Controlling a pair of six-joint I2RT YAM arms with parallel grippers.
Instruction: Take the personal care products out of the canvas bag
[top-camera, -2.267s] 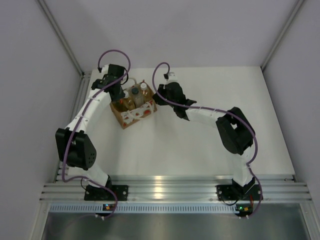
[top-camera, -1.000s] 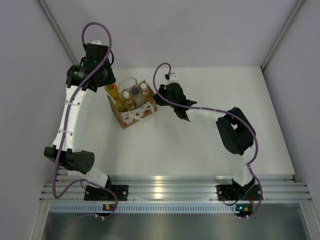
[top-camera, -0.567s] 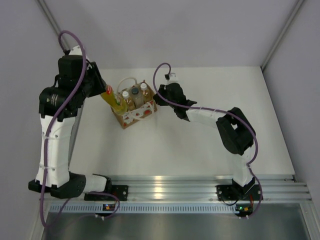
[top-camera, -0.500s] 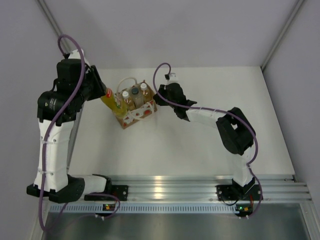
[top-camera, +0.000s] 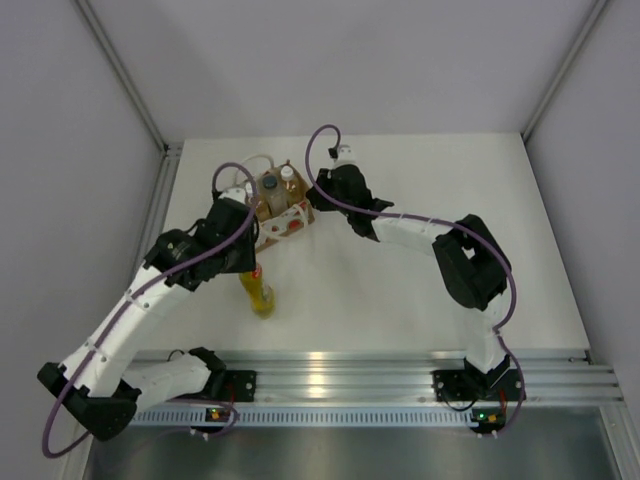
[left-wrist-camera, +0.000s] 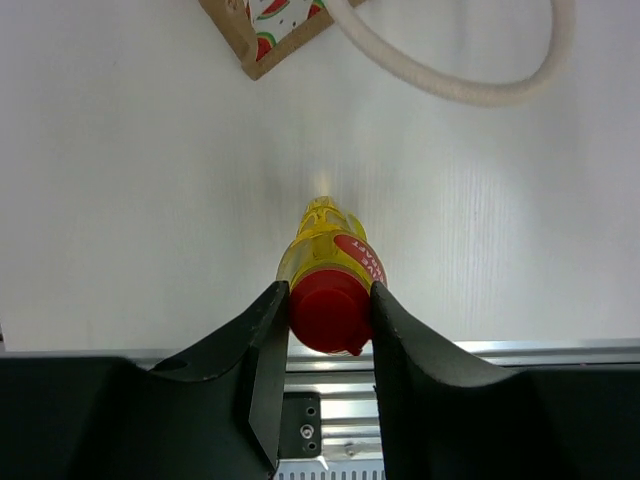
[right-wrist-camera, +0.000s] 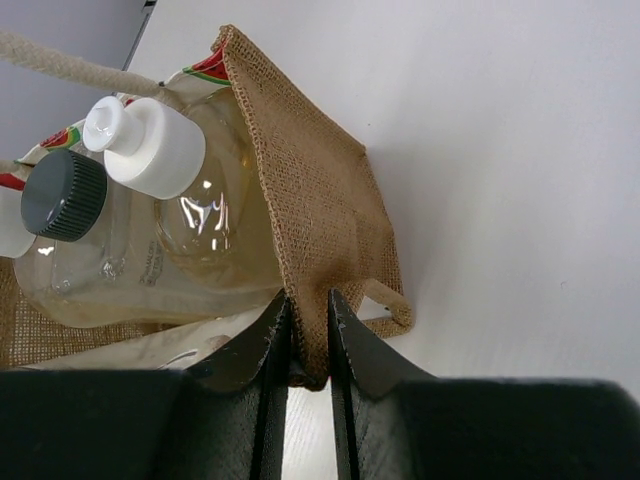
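Note:
The canvas bag (top-camera: 283, 215) stands at the back left of the table, tan with a white red-printed front. In it show a white-capped bottle (right-wrist-camera: 145, 147), a dark-capped bottle (right-wrist-camera: 62, 195) and part of another white cap (right-wrist-camera: 10, 236). My right gripper (right-wrist-camera: 309, 330) is shut on the bag's right wall (right-wrist-camera: 320, 230). My left gripper (left-wrist-camera: 328, 310) is shut on the red cap (left-wrist-camera: 328, 308) of the red-capped bottle (top-camera: 258, 292). It holds that bottle upright on or just above the table in front of the bag.
A white looped handle (left-wrist-camera: 470, 85) of the bag lies on the table near the bottle. The aluminium rail (top-camera: 350, 380) runs along the near edge, close to the bottle. Grey walls enclose the table on the left, back and right.
My left gripper lifted the red-capped bottle out of the bag's left side, swung it up, then brought it down in front of the bag near the rail. The right gripper stayed holding the bag.

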